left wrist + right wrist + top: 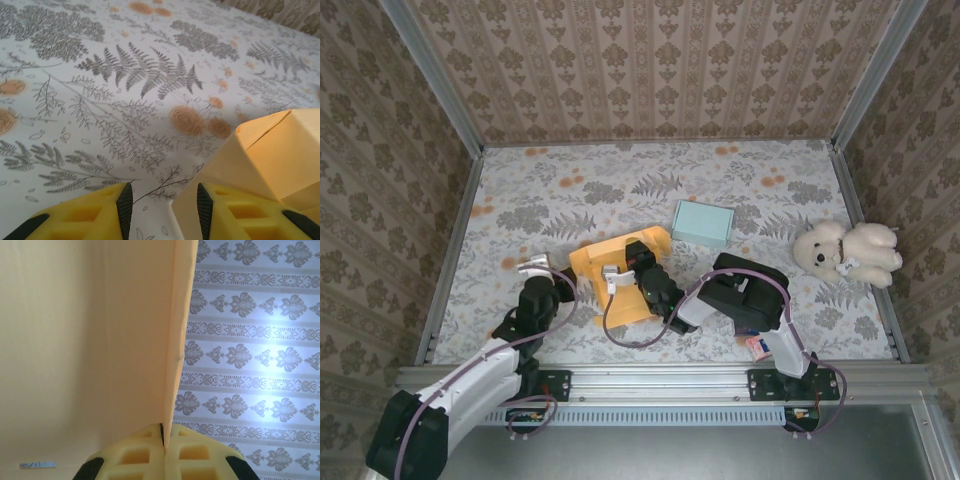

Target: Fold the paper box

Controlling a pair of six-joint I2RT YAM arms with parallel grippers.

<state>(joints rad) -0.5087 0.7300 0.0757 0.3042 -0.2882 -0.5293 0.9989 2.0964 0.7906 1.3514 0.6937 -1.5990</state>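
Note:
The orange-yellow paper box (620, 285) stands partly folded on the table between my two arms. My right gripper (628, 268) reaches over it from the right and is shut on the thin edge of one upright box wall (177, 340); in the right wrist view the gripper (164, 436) pinches that wall between its pads. My left gripper (552, 282) sits low at the box's left side. In the left wrist view this gripper (162, 212) is open, with bare table between the fingers and a corner of the box (270, 150) against the right finger (204, 207).
A light blue box (703, 223) lies just behind the paper box. A cream teddy bear (847, 252) sits at the right edge. A small pink item (758, 346) lies by the right arm's base. Patterned walls enclose the table (620, 180).

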